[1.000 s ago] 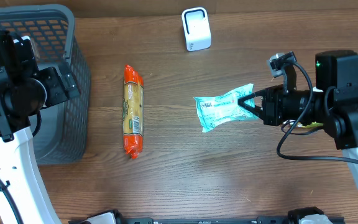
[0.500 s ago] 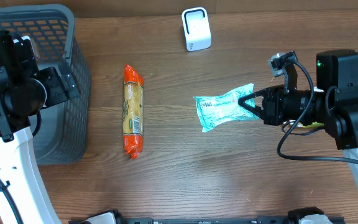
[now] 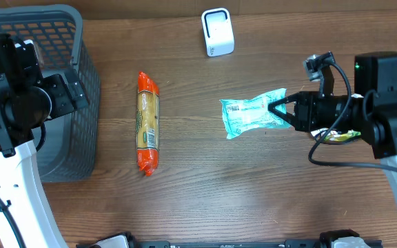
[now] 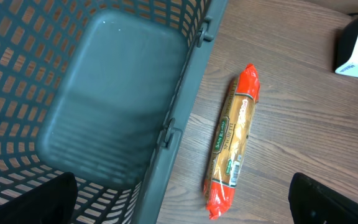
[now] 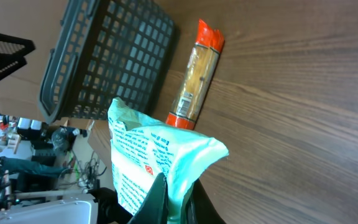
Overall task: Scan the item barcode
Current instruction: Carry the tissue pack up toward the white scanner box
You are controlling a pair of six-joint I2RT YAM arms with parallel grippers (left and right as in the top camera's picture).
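Mint pouch [image 3: 252,116], one, orange pack [image 3: 147,124], one

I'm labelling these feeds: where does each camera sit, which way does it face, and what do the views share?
Overhead: fixed above, looking straight down at the table; the left arm and the right tool, shut on the green packet, show.
Left wrist: over the basket, looking down at it and the orange-ended package; its open fingers show at the bottom corners.
Right wrist: looks along its fingers, past the packet, toward basket and package.
Shared: basket and package appear in all three.
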